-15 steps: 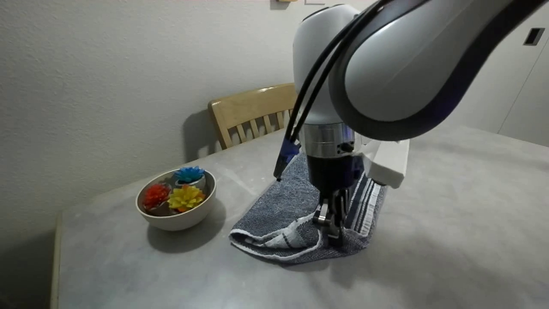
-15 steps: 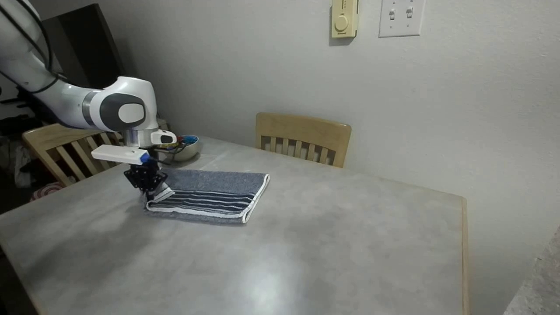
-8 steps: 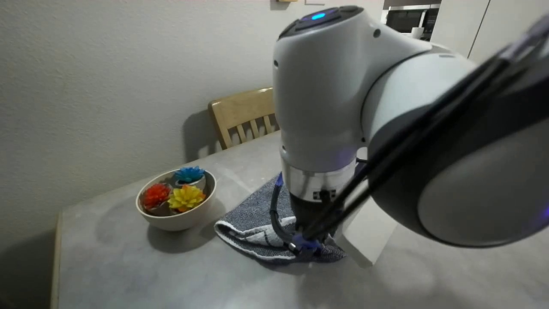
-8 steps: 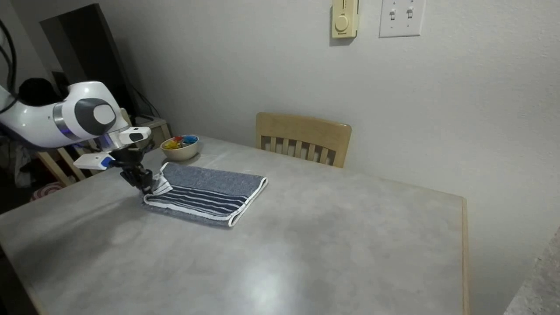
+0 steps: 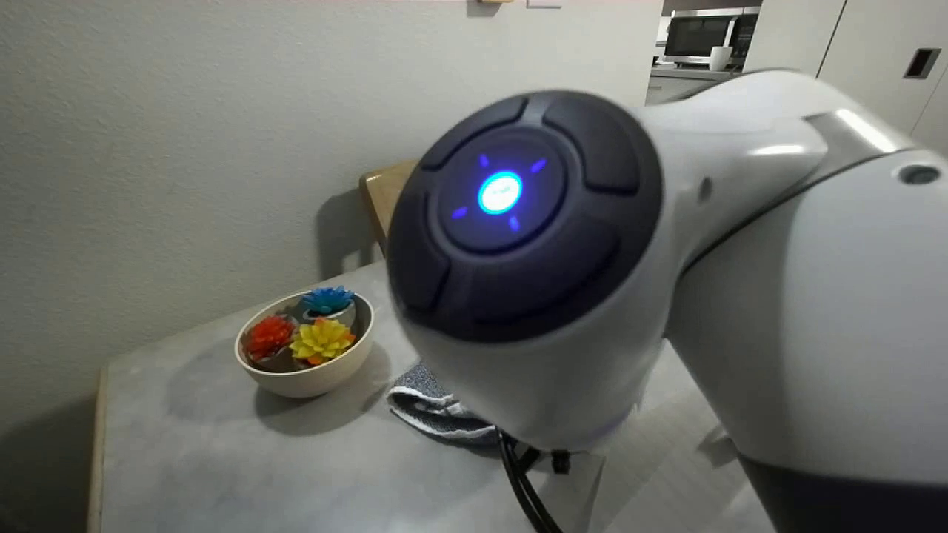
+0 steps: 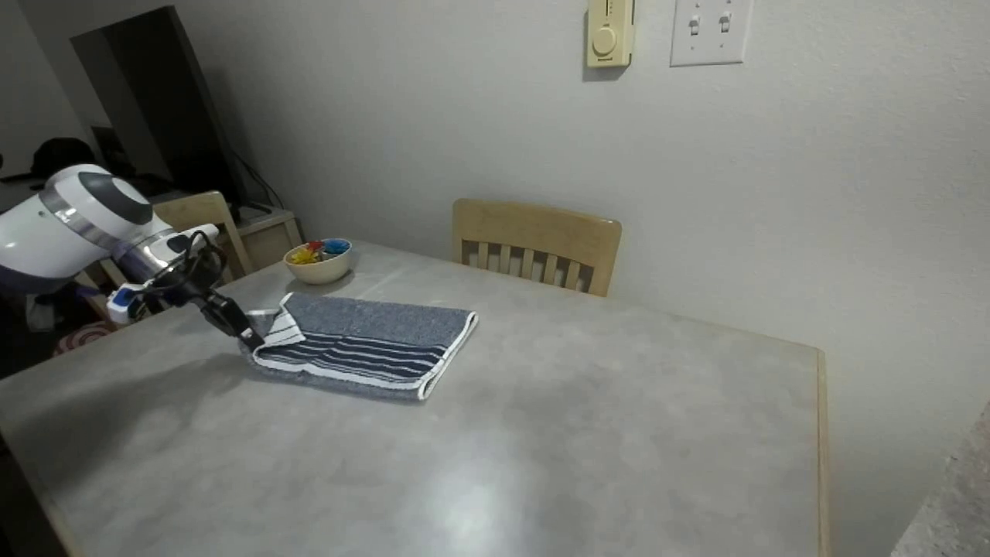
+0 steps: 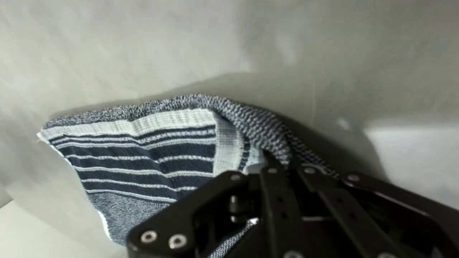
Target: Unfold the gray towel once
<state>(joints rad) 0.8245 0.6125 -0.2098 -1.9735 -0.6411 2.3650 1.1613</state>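
The gray towel lies folded on the table, with dark and white stripes along its near side and a white-edged corner turned back at its left end. In an exterior view only a small white-edged end of the towel shows; the arm hides the rest. My gripper is at the towel's left end, tilted, low by the table. In the wrist view the gripper's fingers are close together, with bunched towel cloth pinched between the tips.
A beige bowl with red, yellow and blue flowers stands near the towel; it also shows behind it in an exterior view. A wooden chair stands at the table's far edge by the wall. The arm looms over the table.
The arm has leaned over, its wrist going from upright to strongly tilted, while the fingertips stay at the towel's left end. The towel has shifted and turned slightly on the table.
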